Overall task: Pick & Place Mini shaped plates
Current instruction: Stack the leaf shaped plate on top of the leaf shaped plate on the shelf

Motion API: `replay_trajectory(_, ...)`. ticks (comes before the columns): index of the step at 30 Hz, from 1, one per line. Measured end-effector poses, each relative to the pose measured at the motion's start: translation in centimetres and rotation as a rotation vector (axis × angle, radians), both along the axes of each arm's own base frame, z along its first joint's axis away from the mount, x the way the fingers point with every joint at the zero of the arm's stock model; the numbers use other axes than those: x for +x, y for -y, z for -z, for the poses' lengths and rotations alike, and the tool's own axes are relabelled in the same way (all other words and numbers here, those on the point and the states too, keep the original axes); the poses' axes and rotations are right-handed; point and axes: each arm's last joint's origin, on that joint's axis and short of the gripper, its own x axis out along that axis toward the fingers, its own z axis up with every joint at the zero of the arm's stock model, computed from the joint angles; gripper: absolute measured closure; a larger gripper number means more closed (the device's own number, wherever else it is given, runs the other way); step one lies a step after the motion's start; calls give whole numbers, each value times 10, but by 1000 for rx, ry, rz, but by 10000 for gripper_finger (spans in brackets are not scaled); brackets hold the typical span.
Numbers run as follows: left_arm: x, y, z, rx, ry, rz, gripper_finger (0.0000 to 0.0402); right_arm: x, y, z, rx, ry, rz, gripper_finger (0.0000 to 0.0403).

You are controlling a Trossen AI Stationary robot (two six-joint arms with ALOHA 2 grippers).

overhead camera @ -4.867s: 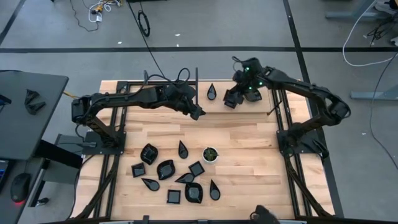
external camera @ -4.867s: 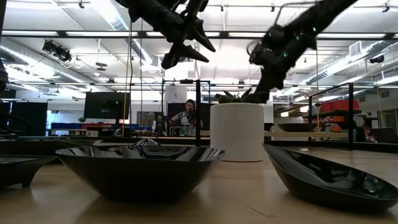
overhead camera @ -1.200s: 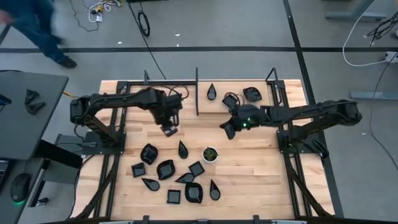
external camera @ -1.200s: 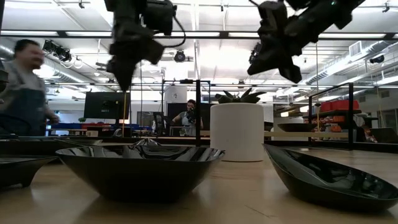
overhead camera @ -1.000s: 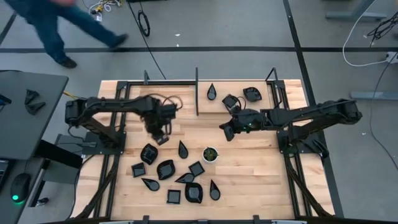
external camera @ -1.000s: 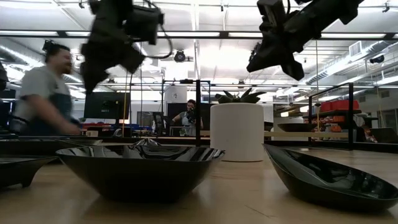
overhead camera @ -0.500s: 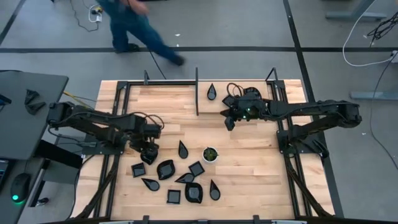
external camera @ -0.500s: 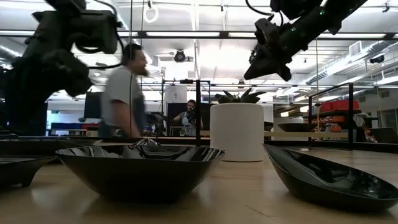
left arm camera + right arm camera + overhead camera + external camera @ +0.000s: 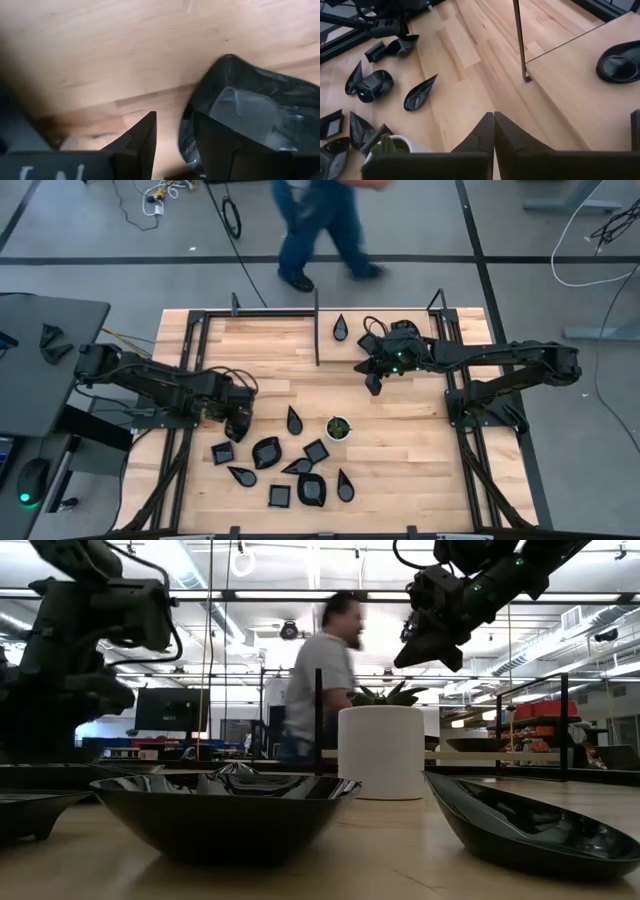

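Several glossy black mini shaped plates lie flat in a cluster on the near half of the wooden table, among them a teardrop one (image 9: 294, 420) and a leaf-shaped one (image 9: 266, 450). My left gripper (image 9: 238, 426) points down, open, at the cluster's far-left plate (image 9: 250, 112). One finger (image 9: 212, 142) stands over that plate's hollow and the other (image 9: 142, 142) outside its rim. My right gripper (image 9: 374, 384) hangs shut and empty above the table's far middle. More plates lie by the far edge: a teardrop (image 9: 341, 327) and a square one (image 9: 368, 340). My left gripper (image 9: 175, 119) comes from above with the plate's rim (image 9: 186, 127) between its open fingers, and the plate lies flat on the table. Whether either finger touches the plate, I cannot tell.
A small white cup with a green plant (image 9: 338, 427) stands at the cluster's far-right side. A thin upright post (image 9: 316, 330) rises from the far edge, and black frame rails run along both table sides. A person (image 9: 320, 225) walks on the floor beyond the far edge.
My left gripper has gone toward the table's near-left and down onto the cluster's far-left plate, rolling as it went, and its fingers have stayed open. My right gripper has moved a little toward the near edge and rolled, still shut. A person has walked past behind the table.
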Motion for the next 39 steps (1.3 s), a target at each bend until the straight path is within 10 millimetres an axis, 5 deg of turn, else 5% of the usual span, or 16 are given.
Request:
replay_trajectory(8, 2, 1, 9, -27, 78, -1, 288, 0, 0, 0, -16, -2, -11, 397)
replay_trajectory(19, 19, 1, -5, -17, 196, 60, 393, 0, 0, 0, -18, -1, -8, 396)
replay_trajectory(33, 32, 2, -23, -8, 284, 107, 398, 1, 0, -1, -13, 8, -5, 396)
replay_trajectory(39, 45, -7, -53, 36, 380, 90, 399, 4, 4, -8, 54, 104, 23, 390)
